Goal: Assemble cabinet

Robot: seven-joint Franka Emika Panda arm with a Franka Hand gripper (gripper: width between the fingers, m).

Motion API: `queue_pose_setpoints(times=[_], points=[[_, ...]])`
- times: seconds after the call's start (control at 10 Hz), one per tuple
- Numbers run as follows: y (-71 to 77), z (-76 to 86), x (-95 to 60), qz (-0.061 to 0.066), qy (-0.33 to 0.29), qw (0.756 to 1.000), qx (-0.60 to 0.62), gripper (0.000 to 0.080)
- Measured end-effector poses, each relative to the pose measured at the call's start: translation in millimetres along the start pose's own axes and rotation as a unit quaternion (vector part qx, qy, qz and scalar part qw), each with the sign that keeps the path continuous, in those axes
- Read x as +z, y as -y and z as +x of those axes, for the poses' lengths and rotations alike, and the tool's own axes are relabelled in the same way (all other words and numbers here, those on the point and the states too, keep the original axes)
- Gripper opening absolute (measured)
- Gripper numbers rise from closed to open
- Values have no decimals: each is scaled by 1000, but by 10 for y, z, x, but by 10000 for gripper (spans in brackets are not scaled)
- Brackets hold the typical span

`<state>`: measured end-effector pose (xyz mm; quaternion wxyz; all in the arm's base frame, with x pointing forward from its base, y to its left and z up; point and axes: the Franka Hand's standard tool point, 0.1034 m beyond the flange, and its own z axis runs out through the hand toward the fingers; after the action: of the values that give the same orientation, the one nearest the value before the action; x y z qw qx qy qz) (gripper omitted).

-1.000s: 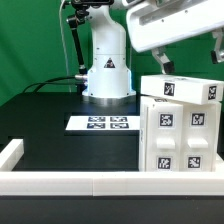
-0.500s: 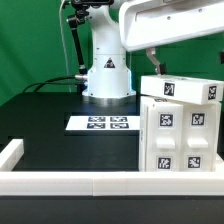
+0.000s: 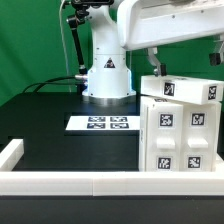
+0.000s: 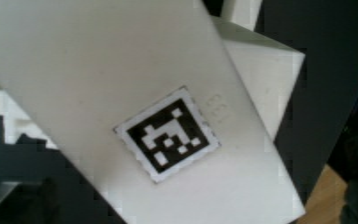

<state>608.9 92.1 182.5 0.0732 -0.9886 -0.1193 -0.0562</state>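
The white cabinet body (image 3: 178, 140) stands on the black table at the exterior view's right, with several black-and-white tags on its front. A white block (image 3: 186, 90) with tags lies across its top. My gripper (image 3: 183, 60) hangs just above that block, its two fingers (image 3: 152, 62) spread wide and nothing between them. In the wrist view a white slab (image 4: 105, 70) with one tag (image 4: 167, 136) fills most of the picture, very close. The fingertips show at the lower left and right edges there.
The marker board (image 3: 101, 124) lies flat on the table in front of the robot base (image 3: 107, 72). Low white border rails run along the front edge (image 3: 70, 184) and the left corner (image 3: 10, 152). A green backdrop stands behind.
My gripper has shifted a little toward the exterior view's left above the cabinet. The cabinet parts have not moved.
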Motion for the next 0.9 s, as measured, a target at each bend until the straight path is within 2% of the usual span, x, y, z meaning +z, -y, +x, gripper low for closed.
queue_pose_setpoints(times=[0.2,0.4,0.7,0.9], points=[[-43,-24,17,-4,4,994,-105,797],[-58,-71,61,-5,6,989,-145,797],[-93,-174,187,-9,8,991,-130,797],[-105,-180,226,-11,8,992,-129,797]])
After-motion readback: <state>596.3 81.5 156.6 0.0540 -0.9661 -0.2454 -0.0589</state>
